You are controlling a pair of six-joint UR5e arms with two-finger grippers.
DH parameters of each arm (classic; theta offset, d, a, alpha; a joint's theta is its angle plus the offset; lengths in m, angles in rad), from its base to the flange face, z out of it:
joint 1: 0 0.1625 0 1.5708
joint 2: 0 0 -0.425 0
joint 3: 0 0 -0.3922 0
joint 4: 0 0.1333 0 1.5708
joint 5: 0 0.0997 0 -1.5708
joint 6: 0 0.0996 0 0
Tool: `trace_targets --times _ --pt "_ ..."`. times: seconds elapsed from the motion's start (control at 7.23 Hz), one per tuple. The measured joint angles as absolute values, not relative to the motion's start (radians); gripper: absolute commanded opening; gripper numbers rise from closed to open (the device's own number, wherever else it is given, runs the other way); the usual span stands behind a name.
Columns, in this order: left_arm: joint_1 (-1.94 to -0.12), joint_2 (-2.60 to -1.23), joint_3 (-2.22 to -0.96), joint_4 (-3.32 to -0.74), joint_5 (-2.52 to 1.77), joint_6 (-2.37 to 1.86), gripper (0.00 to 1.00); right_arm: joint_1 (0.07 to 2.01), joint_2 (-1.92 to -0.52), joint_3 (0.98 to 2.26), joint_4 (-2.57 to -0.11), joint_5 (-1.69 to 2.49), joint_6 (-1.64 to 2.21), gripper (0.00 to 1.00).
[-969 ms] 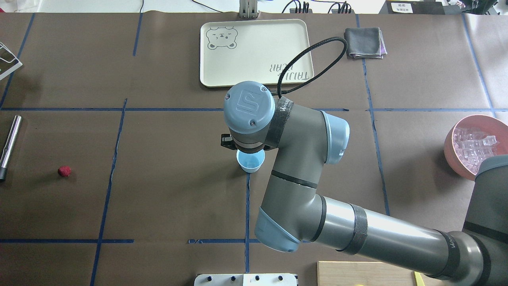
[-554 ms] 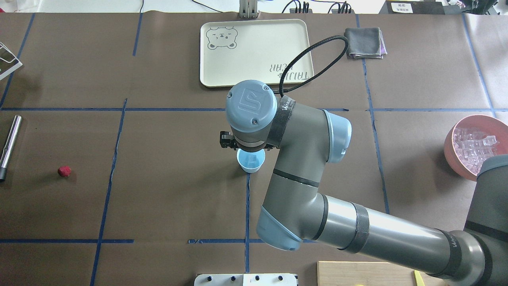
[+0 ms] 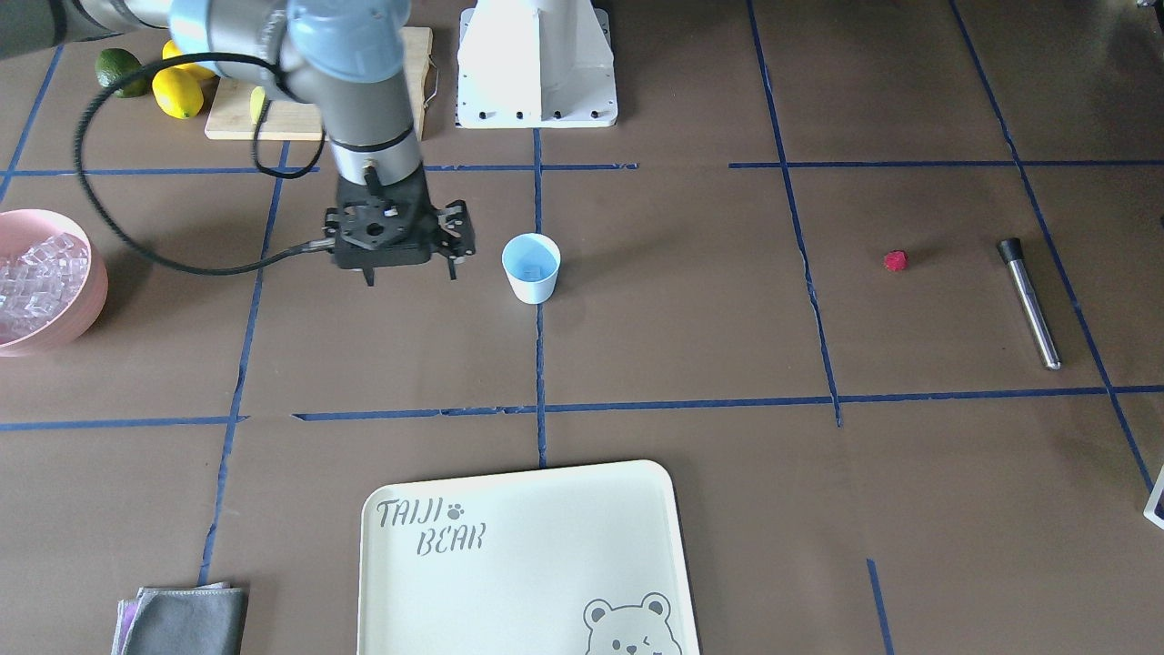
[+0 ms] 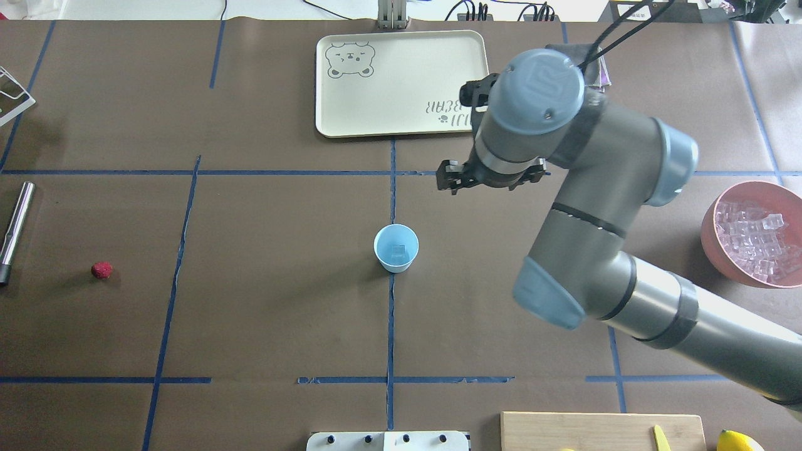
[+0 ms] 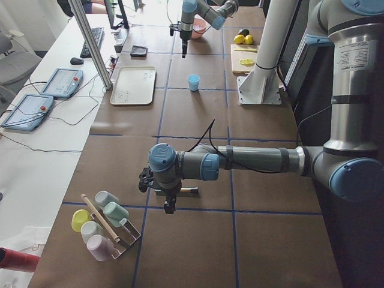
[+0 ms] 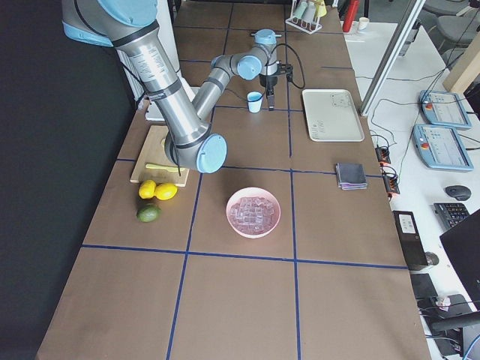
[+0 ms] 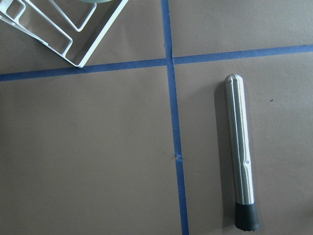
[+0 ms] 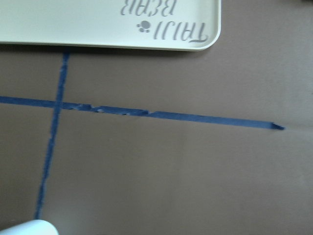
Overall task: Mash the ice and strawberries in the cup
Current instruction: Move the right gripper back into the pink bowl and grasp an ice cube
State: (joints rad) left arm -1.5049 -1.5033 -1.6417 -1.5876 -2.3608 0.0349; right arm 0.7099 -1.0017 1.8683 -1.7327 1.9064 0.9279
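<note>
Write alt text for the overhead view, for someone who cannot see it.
A small cup holding one ice cube stands mid-table; the right gripper hangs beyond it to the right, near a tray. A strawberry lies far left, and a bowl of more ice sits at the right edge.

The cup (image 4: 396, 248) is ringed by bare tabletop (image 4: 263, 313) and uncovered from above, while the stretch between it and the bowl (image 4: 711, 241) toward the right edge is overhung by the right arm (image 4: 589, 238).
</note>
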Motion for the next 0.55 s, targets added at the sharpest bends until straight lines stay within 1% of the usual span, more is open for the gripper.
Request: trace_targets --times 0.28,0.55 --pt "-1.505 -1.503 -1.641 -1.588 -2.361 0.035 1.00 0.889 -1.186 1.933 -1.725 2.044 0.626 0.99" --pt "-1.505 -1.503 -1.644 -1.587 -2.361 0.035 1.00 1.048 -1.365 1.950 -1.698 2.154 0.356 0.99"
